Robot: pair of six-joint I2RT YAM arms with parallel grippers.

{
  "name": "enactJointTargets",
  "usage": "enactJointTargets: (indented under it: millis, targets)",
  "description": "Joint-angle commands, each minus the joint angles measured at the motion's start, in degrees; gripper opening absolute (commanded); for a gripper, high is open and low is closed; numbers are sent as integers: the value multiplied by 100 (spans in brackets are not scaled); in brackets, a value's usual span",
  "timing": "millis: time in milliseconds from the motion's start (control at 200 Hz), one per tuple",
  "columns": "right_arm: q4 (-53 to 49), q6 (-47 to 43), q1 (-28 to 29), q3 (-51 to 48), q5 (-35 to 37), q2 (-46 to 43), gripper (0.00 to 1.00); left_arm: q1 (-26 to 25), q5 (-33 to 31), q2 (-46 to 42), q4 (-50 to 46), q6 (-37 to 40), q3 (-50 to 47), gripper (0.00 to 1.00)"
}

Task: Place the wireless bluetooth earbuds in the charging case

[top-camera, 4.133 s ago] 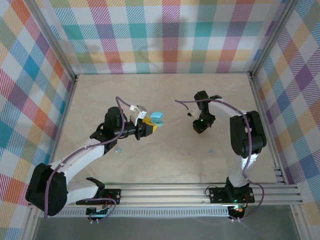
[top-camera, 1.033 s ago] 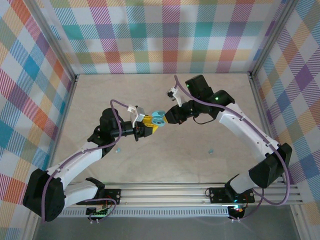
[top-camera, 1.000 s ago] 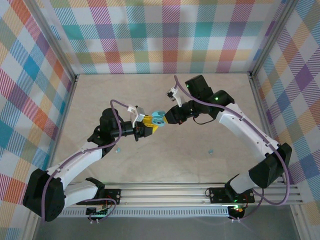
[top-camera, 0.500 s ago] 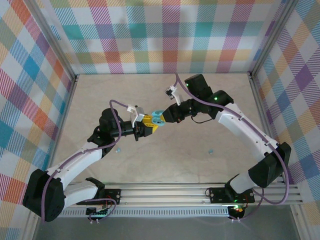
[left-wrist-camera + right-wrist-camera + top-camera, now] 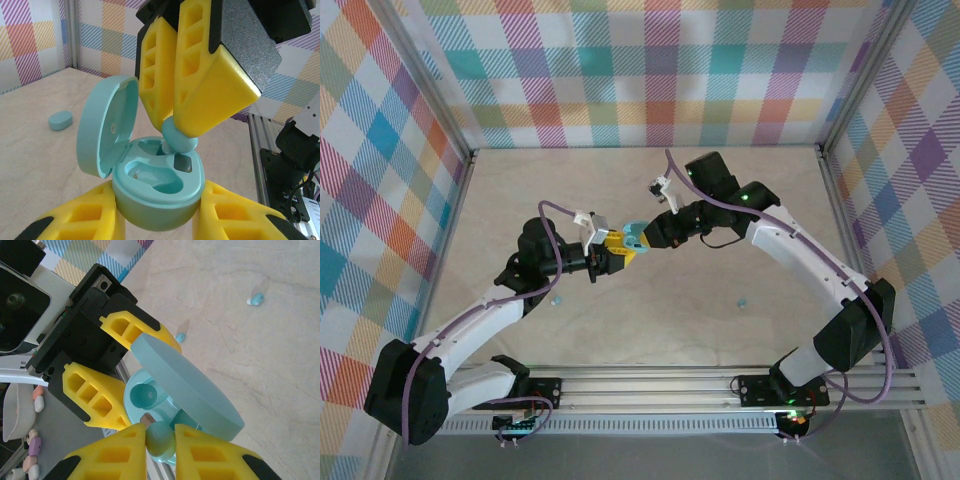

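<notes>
The left gripper [image 5: 620, 245] [image 5: 157, 220] had its yellow ribbed fingers [image 5: 80, 225] clamped on either side of a pale teal oval plastic charging case [image 5: 634, 235] [image 5: 160, 192] [image 5: 150, 405], holding it above the beige marble-patterned table [image 5: 650, 340] near its middle. The case's hinged lid [image 5: 107, 130] [image 5: 185, 385] stood swung back and open, baring two moulded wells [image 5: 150, 175] in the base; both looked empty in the left wrist view. The right gripper [image 5: 646, 237] [image 5: 175, 125] [image 5: 160, 435] reached in from the opposite side, its own yellow fingers [image 5: 115, 455] closed tight on a pale teal rounded wireless earbud [image 5: 180, 140] [image 5: 160, 438]. That earbud hung at the mouth of the well farther from the left wrist camera, just over the case's rim, not seated; whether it touched the plastic could not be told. The two grippers met tip to tip over the case. Two more tiny pale teal earbuds lay loose on the table, well apart: one [image 5: 557, 299] [image 5: 181, 337] close beside the left arm, the other [image 5: 742, 300] [image 5: 257, 298] nearer the right arm's base. In the left wrist view a small pale blue oval piece [image 5: 60, 120] rested flat on the table beyond the open lid; what it was could not be told.
</notes>
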Motion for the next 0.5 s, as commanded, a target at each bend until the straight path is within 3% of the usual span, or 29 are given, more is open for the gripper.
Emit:
enactJointTargets:
  millis: [0,495]
  targets:
    - [-136,-138,31,-17,2,94,21,-31,155,-117,272,-18,-33,5]
    - [-300,-192,31,150,105,217,28,-48,212,-129,281,-27,-15,5]
